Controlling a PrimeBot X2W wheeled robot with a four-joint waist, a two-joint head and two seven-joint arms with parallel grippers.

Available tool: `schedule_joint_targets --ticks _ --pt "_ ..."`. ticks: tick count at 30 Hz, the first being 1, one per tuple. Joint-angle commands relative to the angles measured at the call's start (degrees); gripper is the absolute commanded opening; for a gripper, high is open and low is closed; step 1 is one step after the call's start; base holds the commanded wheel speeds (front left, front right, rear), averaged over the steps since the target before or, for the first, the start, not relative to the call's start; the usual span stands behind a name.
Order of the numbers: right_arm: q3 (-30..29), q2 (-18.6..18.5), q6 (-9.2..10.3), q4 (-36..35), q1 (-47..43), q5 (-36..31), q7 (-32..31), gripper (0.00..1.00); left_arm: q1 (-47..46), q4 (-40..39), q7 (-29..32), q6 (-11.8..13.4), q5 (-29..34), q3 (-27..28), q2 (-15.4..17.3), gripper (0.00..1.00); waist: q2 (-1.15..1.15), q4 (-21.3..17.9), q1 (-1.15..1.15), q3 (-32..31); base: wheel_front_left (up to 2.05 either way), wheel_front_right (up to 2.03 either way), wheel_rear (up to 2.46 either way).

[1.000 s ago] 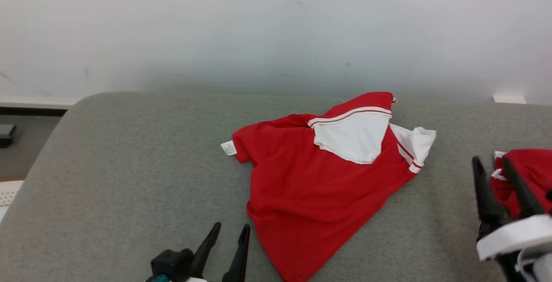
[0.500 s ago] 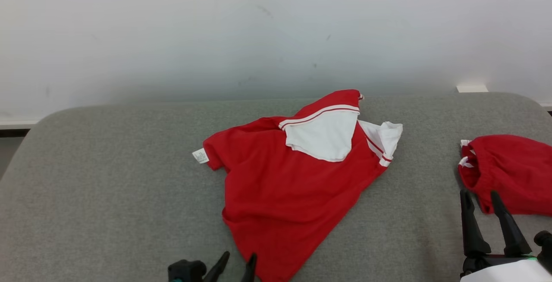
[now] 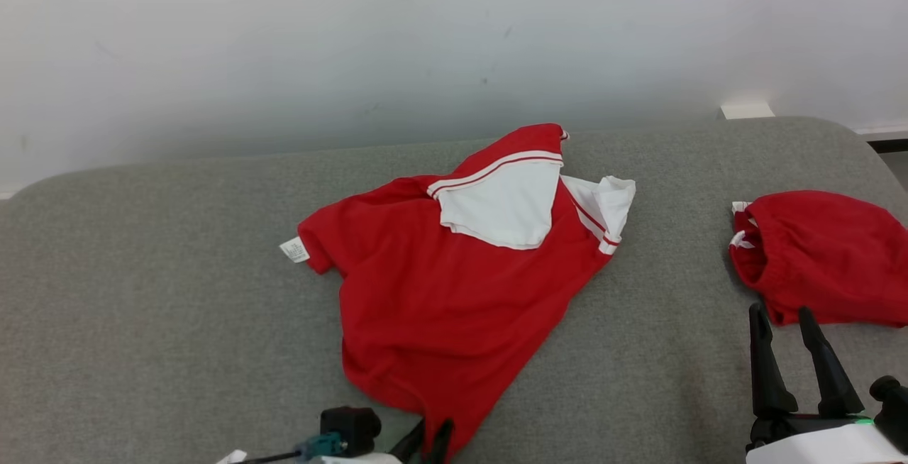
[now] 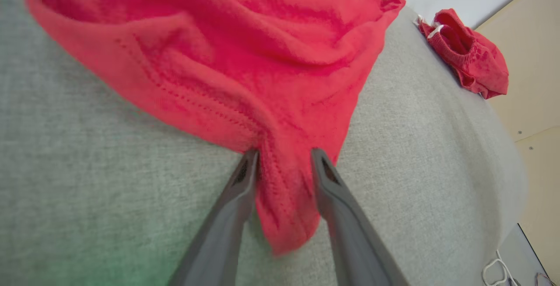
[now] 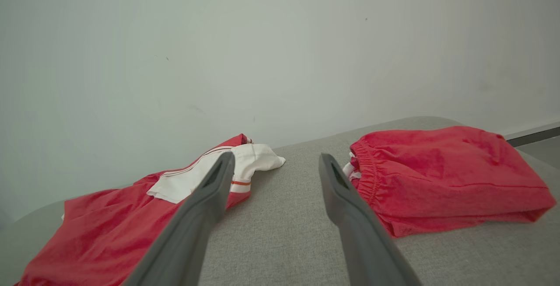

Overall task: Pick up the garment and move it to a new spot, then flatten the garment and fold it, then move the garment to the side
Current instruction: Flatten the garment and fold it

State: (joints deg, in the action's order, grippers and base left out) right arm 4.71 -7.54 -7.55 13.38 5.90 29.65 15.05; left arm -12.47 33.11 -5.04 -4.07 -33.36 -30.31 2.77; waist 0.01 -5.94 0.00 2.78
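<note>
Red fabric, item under inspection: the garment (image 3: 440, 286), a red shirt with white panels and red-striped trim, lies crumpled near the middle of the grey upholstered surface (image 3: 142, 272). It is neither flattened nor folded. Its white panel (image 3: 504, 205) faces up at the far end, towards the pale wall (image 3: 355, 38), and a small white label (image 3: 294, 249) sticks out at the edge on the robot's left. The lower corner points towards the robot.

Left gripper (image 4: 284, 157): positioned at that lower corner, low against the surface. In the left wrist view its two dark fingers stand apart, one on each side of the corner, with a gathered tongue of red cloth between them (the hem stitching runs right up to one fingertip). Cloth meets both fingers, but I cannot tell whether the pinch has taken hold. The corner rests on the surface.

Right gripper (image 3: 780, 311): spread wide, nothing between the fingers, hovering well above the surface on the robot's right, well apart from the shirt.

Second item: red shorts (image 3: 830, 258) with an elastic waistband and white drawstring, bunched at the right end of the surface, just beyond the right fingertips and not touching them.
</note>
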Motion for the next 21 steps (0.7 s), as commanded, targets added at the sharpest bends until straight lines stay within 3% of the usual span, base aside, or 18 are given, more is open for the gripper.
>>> schedule_joint_targets --ticks 1,8,18,21 --pt "-0.1 0.0 0.15 0.0 0.8 -0.5 0.1 1.00 -1.1 0.4 -0.7 -0.3 -0.8 -0.8 0.2 0.00 -0.01 -0.2 0.00 0.3 0.00 0.00 0.00" --pt "-1.5 0.2 0.15 -0.1 -0.5 -0.6 0.1 1.00 -1.9 -1.5 -4.3 1.4 -0.2 0.7 2.6 0.00 -0.01 1.9 0.00 -0.3 0.00 0.00 0.00" --pt "-2.3 -0.9 0.15 0.6 -2.5 -0.5 0.1 1.00 5.5 -12.9 -1.9 5.8 -0.2 4.7 13.0 0.00 -0.01 7.2 0.00 -3.2 0.00 0.00 0.00" --pt "-2.4 -1.3 0.15 0.7 -2.6 -0.5 0.1 1.00 7.7 -14.0 -2.1 6.7 -1.3 6.2 14.6 0.00 -0.01 7.9 0.00 -3.5 0.00 0.00 0.00"
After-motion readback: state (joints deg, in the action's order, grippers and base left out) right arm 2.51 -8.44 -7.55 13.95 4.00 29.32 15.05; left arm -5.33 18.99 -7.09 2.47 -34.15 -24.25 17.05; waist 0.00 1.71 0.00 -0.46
